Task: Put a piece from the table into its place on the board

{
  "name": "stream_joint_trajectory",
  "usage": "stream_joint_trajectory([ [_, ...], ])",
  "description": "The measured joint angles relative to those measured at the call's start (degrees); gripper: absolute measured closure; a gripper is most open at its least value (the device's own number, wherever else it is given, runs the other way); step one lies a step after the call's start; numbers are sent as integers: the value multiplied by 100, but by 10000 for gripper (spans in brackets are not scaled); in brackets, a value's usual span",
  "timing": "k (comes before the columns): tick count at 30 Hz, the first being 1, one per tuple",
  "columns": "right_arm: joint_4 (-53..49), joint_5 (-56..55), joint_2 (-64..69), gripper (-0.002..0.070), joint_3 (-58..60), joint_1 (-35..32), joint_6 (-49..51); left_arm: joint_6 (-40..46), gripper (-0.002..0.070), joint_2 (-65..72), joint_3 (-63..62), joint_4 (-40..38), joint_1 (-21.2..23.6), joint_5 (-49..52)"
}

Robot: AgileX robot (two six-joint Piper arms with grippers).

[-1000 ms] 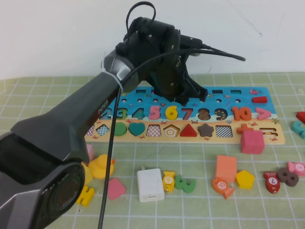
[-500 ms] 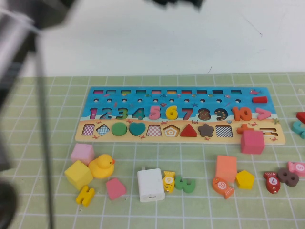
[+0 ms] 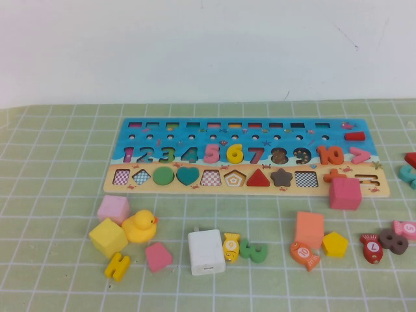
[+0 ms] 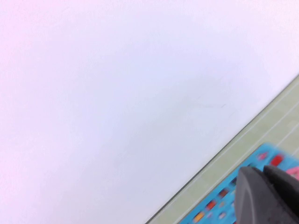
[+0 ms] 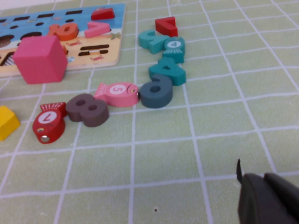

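The piece point(image 3: 234, 154), a flat yellow 6, sits in its number slot on the board point(image 3: 162, 138), between the pink 5 point(image 3: 212, 153) on its left and the red 7 point(image 3: 255, 155) on its right. I see it lying flush in the row of numbers, about midway along the board.

From the high view I find neither arm over the table. The left gripper point(image 4: 262, 175) shows only in its own wrist camera: its two dark fingers point(image 4: 250, 196) are pressed together with nothing between them, and beyond them I see mostly white wall and a strip of the board's far edge. It is lifted well apart from the piece and touches nothing.

The right gripper point(image 5: 268, 198) hangs low over the green grid mat point(image 5: 163, 158) to the right of the board, near a cluster of loose numbers and fish; it is shut with nothing in it.

A pink cube point(image 3: 344, 193) rests on the board's near right edge. A rubber duck point(image 3: 140, 226) and a white block point(image 3: 206, 251) lie on the near side of the board.
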Motion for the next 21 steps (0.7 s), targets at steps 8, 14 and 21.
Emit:
stream_joint_trajectory([
  [8,0,0,0,679,0,0,0,-424,676,-729,1650,700,-341,0],
  [14,0,0,0,679,0,0,0,-1054,676,-1691,3197,1152,-355,-368],
  [21,0,0,0,679,0,0,-30,-1839,676,-3424,5633,1147,-364,-944],
])
